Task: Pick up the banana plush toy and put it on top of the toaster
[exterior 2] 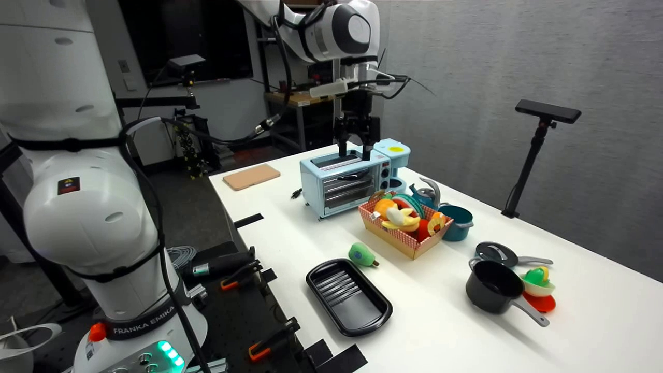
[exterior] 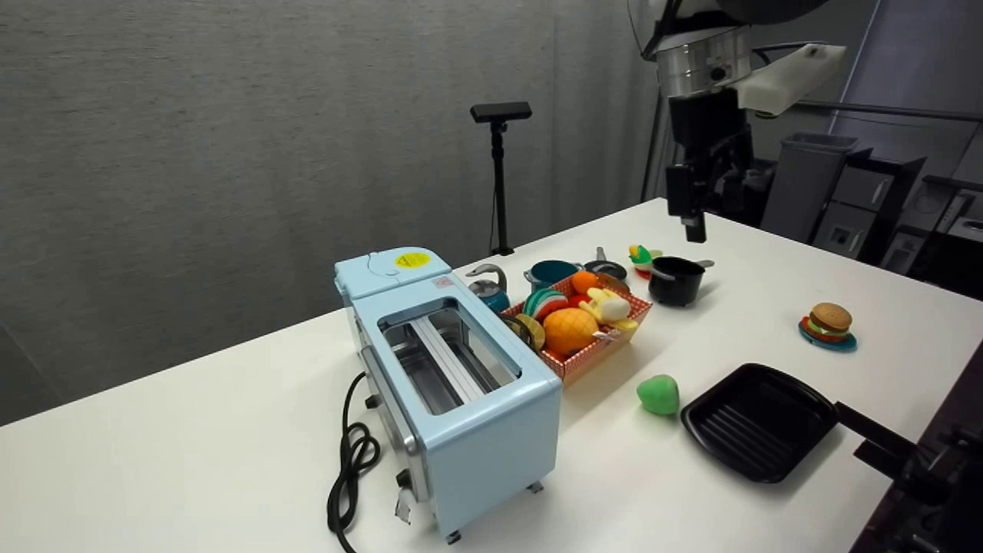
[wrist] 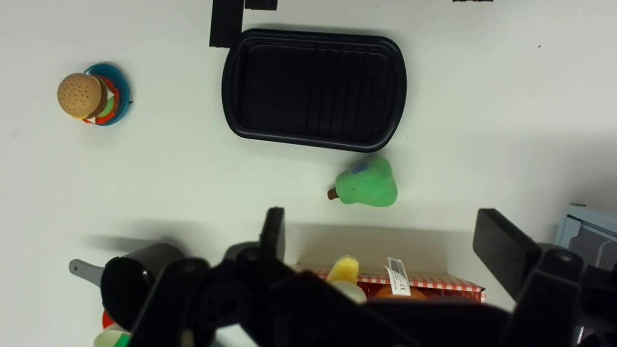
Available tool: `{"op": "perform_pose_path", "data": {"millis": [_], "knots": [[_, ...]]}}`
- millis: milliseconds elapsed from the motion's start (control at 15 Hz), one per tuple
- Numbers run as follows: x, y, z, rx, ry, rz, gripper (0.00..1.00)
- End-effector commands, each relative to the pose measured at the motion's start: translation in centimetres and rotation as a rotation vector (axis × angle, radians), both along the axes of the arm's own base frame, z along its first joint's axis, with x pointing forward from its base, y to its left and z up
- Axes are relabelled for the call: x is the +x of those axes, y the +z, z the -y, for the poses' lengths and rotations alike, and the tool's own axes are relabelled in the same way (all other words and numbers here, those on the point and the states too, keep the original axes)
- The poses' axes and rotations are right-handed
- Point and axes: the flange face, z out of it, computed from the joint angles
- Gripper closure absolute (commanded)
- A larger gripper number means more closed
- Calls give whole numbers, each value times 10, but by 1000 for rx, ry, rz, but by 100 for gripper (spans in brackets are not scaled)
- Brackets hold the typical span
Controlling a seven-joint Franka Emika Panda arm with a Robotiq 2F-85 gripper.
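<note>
The banana plush toy (exterior: 608, 309), yellow with a pale middle, lies on top of other toy fruit in the red-checked basket (exterior 2: 386, 235). It also shows in an exterior view (exterior 2: 404, 223), and its yellow tip pokes past the basket rim in the wrist view (wrist: 344, 271), the rest partly hidden by the gripper. The pale blue toaster (exterior: 491, 453) stands beside the basket; it also shows in an exterior view (exterior 2: 313, 189), with a corner in the wrist view (wrist: 590, 219). My gripper (wrist: 381, 217) is open and empty, high above the table; it shows in both exterior views (exterior: 695, 215) (exterior 2: 355, 151).
A green toy pear (exterior: 659, 395) and a black grill pan (exterior: 756, 422) lie in front of the basket. A black pot (exterior 2: 493, 286), a lidded pan (exterior 2: 497, 254), a teal pot (exterior 2: 456, 223) and a kettle (exterior 2: 424, 196) stand around. A toy burger (exterior: 829, 322) sits on a teal plate.
</note>
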Motion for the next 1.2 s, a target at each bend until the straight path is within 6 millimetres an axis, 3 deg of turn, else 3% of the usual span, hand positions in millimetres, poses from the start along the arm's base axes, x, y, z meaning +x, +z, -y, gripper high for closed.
{"op": "perform_pose_path", "data": {"millis": [0, 600, 1000, 1133], "knots": [[33, -13, -10, 45, 81, -38, 0], [74, -35, -22, -28, 175, -5, 0], [79, -52, -12, -63, 185, -5, 0], [73, -52, -13, -46, 166, -27, 0]]}}
